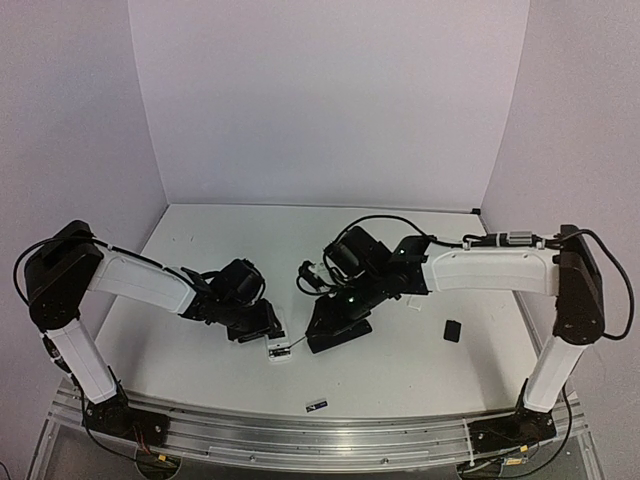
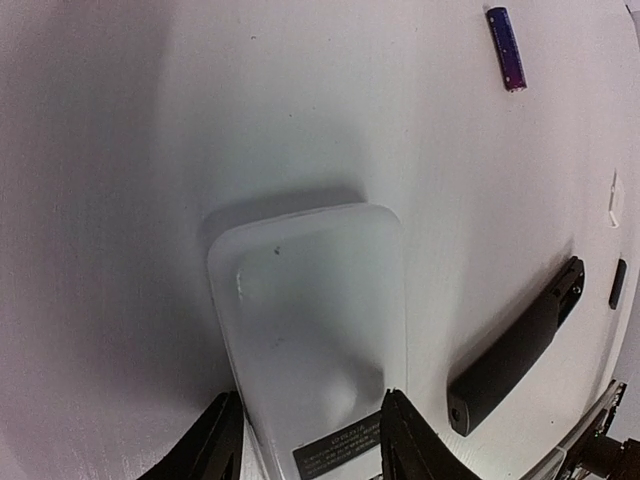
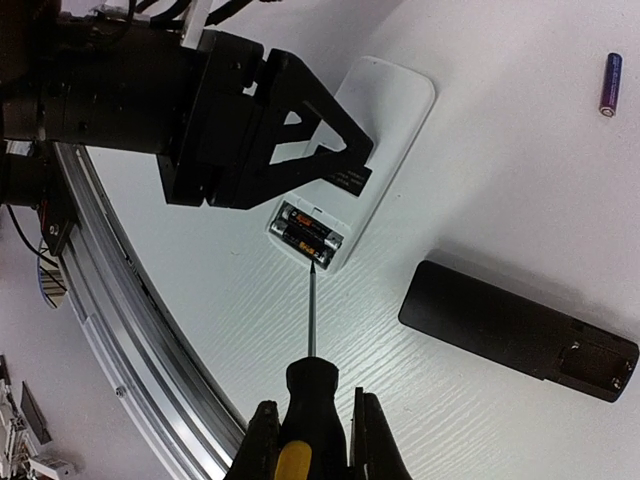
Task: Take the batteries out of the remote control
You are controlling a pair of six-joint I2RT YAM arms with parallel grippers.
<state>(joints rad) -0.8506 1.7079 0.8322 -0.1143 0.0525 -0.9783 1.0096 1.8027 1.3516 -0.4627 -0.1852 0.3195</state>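
Note:
The white remote control [image 3: 385, 110] lies face down with its battery bay open. Two batteries [image 3: 310, 232] sit side by side in the bay. My left gripper [image 2: 310, 445] straddles the remote [image 2: 310, 320], with one finger against each long edge. My right gripper [image 3: 310, 440] is shut on a screwdriver [image 3: 310, 400] with a black-and-yellow handle. The screwdriver's tip touches the end of the bay, at the nearer battery. A loose purple battery [image 3: 610, 83] lies apart on the table [image 1: 317, 405]. In the top view both grippers [image 1: 268, 328] [image 1: 335, 305] meet near the table's middle.
A black remote [image 3: 515, 330] lies face down just right of the white one [image 1: 335, 335]. A small flat black cover [image 1: 452, 330] rests farther right. The metal rail [image 3: 110, 300] runs along the table's near edge.

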